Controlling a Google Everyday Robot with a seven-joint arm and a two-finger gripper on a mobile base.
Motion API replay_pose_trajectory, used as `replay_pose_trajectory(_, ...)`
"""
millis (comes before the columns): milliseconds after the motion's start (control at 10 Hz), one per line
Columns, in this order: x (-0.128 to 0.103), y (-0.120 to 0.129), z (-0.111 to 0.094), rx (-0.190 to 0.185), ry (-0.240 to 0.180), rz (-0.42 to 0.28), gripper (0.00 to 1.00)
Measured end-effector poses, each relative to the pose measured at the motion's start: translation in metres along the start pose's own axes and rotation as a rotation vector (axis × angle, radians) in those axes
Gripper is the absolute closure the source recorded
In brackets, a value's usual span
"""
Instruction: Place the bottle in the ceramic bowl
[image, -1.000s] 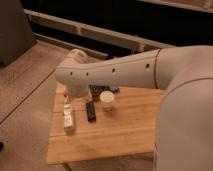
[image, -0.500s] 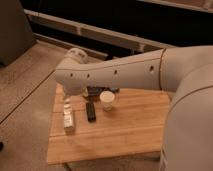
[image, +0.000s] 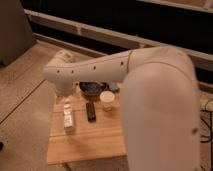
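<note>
Camera view: I see my arm (image: 100, 70) reaching in from the right across the far part of the wooden table (image: 95, 145), with its wrist bent down over the table's left side. The gripper (image: 66, 104) hangs there pointing down at the boards. Its fingers stand apart, and I can make out nothing clamped between them.

The bottle (image: 68, 121) stands upright on the table just on the near side of the gripper. Its top is near the fingertips; I cannot tell whether they touch it.

The ceramic bowl (image: 91, 88) sits at the far edge of the table, to the right of the gripper and partly hidden under my arm. It is well apart from the bottle.

A black bar (image: 90, 111) lies beside the bottle on its right. A white cup (image: 107, 100) stands upright just right of that bar, on the near side of the bowl.
</note>
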Motion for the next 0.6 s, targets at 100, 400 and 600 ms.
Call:
replay_pose_trajectory(100,0.000,0.005,0.032,0.006,0.068,-0.002,0.35)
replay_pose_trajectory(400,-0.007,-0.021,0.057,0.047,0.135,0.074,0.35)
replay_pose_trajectory(600,-0.009,-0.033,0.069,0.065,0.172,0.128,0.35)
